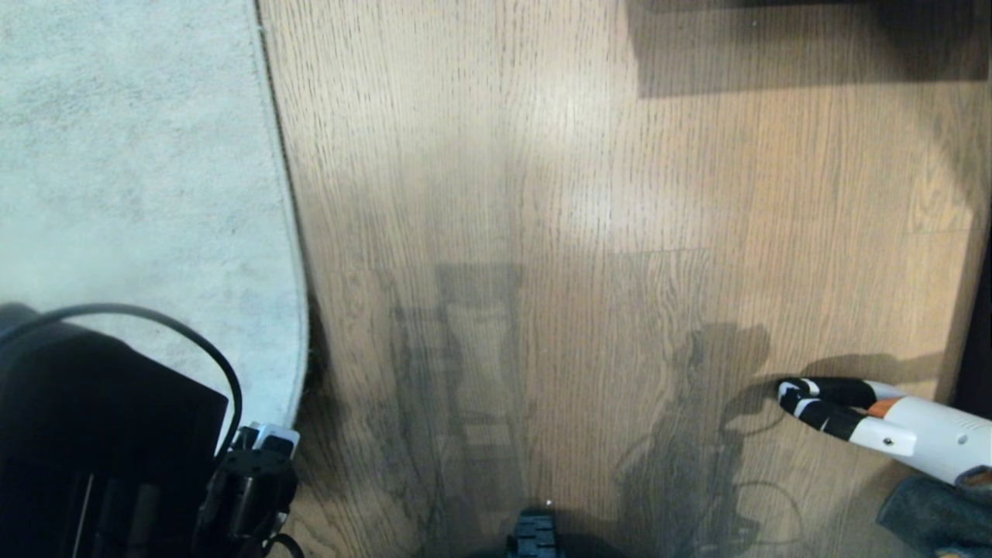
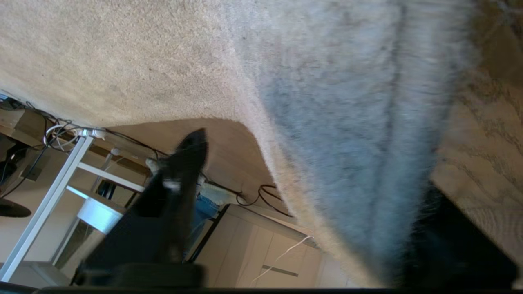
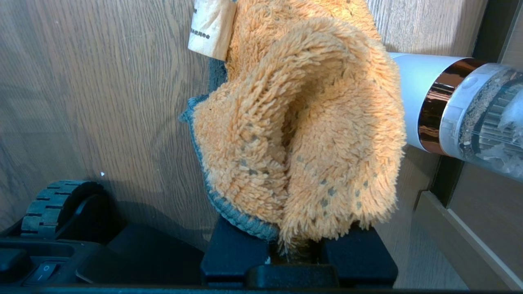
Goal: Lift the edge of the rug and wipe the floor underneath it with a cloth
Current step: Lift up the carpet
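L gripper (image 2: pixel 310 212) reaching low at rug edge (image 1: pixel 291 232), fingers apart either side of the raised pile, grip not confirmable. R gripper (image 3: pixel 298 249) pinching cloth (image 3: pixel 302 134) tight, hanging over floor (image 1: pixel 589 232) beside vacuum (image 1: pixel 891 426).

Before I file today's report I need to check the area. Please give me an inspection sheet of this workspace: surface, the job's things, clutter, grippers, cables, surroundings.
Surface: the floor, wood-grain planks, crossed by shadows; no spills seen.
Job's things: the rug edge on the robot's left, passing between the left fingers; the cloth, orange face showing, off the floor.
Clutter: a white handheld vacuum lying on the floor at the right.
Grippers: left gripper at the rug edge, fingers apart; right gripper shut on the cloth.
Cables: a black cable looping over the left arm; loose cables beyond the rug.
Surroundings: white table legs, a pale cabinet.
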Tool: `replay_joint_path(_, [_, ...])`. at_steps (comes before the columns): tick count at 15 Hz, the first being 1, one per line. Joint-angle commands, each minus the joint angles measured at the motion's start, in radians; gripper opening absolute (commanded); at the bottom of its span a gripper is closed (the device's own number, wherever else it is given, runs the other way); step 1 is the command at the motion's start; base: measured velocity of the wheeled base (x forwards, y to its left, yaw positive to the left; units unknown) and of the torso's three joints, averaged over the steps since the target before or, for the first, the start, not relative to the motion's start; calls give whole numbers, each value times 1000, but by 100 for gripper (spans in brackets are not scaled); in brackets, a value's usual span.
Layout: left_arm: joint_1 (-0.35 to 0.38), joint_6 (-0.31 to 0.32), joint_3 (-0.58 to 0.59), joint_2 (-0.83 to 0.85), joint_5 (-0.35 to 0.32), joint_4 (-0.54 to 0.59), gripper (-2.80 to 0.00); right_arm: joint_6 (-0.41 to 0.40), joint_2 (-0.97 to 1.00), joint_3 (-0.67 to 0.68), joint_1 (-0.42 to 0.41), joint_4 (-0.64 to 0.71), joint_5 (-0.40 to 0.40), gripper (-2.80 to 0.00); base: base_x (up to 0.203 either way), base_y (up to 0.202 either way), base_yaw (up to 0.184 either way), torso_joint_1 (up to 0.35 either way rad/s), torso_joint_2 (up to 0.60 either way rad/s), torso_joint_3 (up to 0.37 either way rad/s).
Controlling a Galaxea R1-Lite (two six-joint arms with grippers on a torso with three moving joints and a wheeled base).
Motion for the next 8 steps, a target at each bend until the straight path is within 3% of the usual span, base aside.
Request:
replay_joint_path(1, [-1,1,0,-10,5,-49,-280,-1,1,0,0,0,1,-280,0,0,0,0,0,0])
replay_joint_path(8, [-6,-32,0,-111,5,-49,-280,-1,1,0,0,0,1,-280,0,0,0,0,0,0])
